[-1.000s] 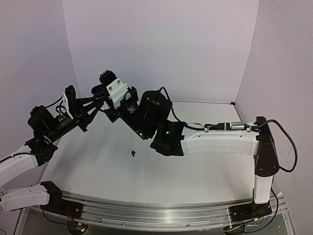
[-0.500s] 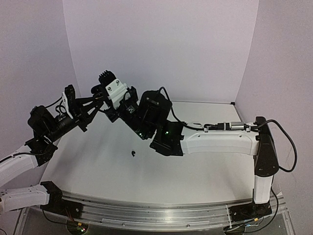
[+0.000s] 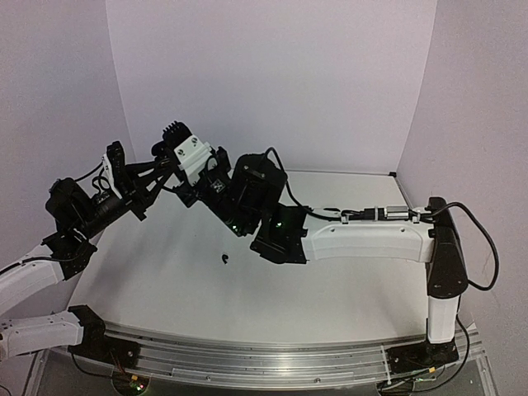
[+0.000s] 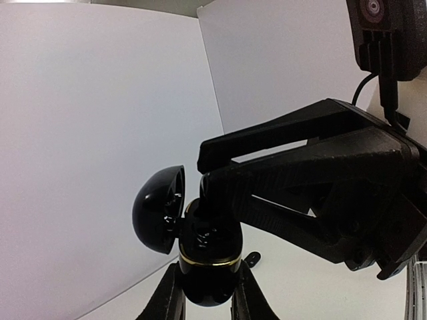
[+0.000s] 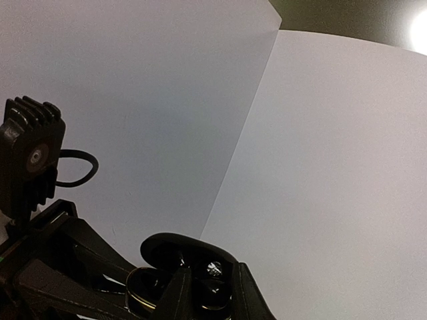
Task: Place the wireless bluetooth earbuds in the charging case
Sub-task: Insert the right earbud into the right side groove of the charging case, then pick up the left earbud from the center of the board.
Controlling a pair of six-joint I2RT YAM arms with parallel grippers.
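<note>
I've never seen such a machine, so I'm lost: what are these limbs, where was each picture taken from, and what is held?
These are two robot arms, the left arm and the right arm, bolted at the near edge of a white table. The wide picture comes from a fixed camera above and behind them; the other two come from cameras on each wrist, showing its own fingers. The left gripper is clamped on a glossy black, pebble-shaped charging case with a gold rim, its lid open. The right gripper has its fingertips at the case's opening; whether it holds anything I cannot tell. One tiny black curved earbud lies on the table.
</note>
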